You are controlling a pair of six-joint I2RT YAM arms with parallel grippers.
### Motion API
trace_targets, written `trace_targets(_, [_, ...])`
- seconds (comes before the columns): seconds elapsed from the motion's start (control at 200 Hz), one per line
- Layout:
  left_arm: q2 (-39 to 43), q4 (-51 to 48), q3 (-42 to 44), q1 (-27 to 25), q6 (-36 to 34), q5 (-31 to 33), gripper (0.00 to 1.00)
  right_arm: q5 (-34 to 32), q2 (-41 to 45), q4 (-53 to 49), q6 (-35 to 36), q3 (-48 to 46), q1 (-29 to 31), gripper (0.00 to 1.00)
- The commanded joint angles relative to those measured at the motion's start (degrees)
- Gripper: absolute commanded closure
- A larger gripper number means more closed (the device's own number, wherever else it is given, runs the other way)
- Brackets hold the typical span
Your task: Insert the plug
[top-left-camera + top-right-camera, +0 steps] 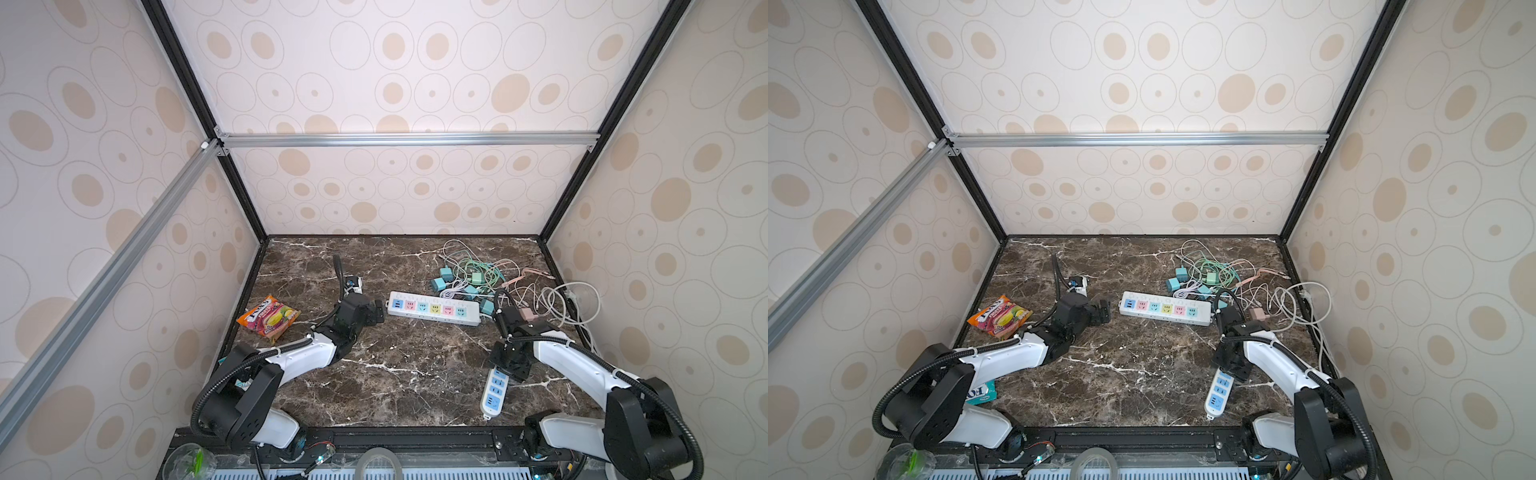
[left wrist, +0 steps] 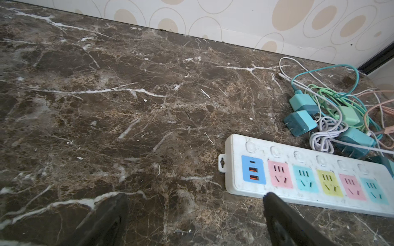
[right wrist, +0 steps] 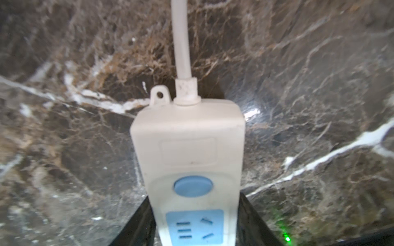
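Right tool (image 3: 194, 215) first: jaws about half spread and clamped on the small power strip (image 3: 187, 136), one black finger (image 3: 139, 223) flat against each long side, just below the round blue button. That strip lies flat on the bench (image 1: 395, 374), front right in both top views.

Over to my left tool (image 2: 195, 196): spread as wide as it goes, nothing between the fingers, nothing held. It hangs low over bare bench, just off the USB end of the long power strip (image 2: 309, 176). One fingertip overlaps that strip's near edge in the wrist view. Whether it touches, I cannot tell.

The charger plugs (image 1: 446, 273) lie loose in a tangle of cables (image 1: 478, 266) just behind the long strip's right end. They are blocky little cubes, mostly teal, one green, and a pink plug (image 1: 527, 313) sits close by my right arm.

Small strip: smooth white plastic, rounded corners, a hanging lug, a thick white cord out of its end, pale blue socket panels. Long strip: a scuffed white slab with six coloured squares, blue with USB ports, then pink, teal, yellow, pink, teal, and a row of round buttons above. The cables are thin, in green, white and pink. The bench is polished dark brown marble with white veins, and a crinkly snack bag (image 1: 268, 318) lies by the left wall
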State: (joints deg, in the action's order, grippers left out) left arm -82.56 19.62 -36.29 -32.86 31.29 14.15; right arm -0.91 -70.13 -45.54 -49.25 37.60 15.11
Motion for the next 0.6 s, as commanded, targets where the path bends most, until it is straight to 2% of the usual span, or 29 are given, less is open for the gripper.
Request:
trace_targets(0.0, [2.2, 0.2, 0.7, -0.1, 0.3, 1.6, 0.02, 2.3, 2.7, 0.5, -10.8, 1.2, 0.4, 0.51])
trace_targets(0.12, [2.8, 0.1, 1.4, 0.0, 0.0, 2.4, 0.02, 4.7, 5.2, 2.4, -23.7, -0.2, 0.6, 0.52])
trace_targets(0.245, [3.0, 0.0, 1.5, 0.0, -0.3, 2.7, 0.02, 3.3, 7.4, 2.5, -39.0, -1.9, 6.0, 0.58])
trace_targets(0.44, [3.1, 0.3, 1.9, 0.1, -0.3, 2.6, 0.02, -0.7, 10.2, 2.7, -60.5, -3.7, 13.5, 0.53])
trace_targets(0.59, [3.4, 0.6, 2.7, 0.1, 0.2, 2.7, 0.02, -2.7, 6.5, 4.3, -73.9, -2.0, 21.0, 0.53])
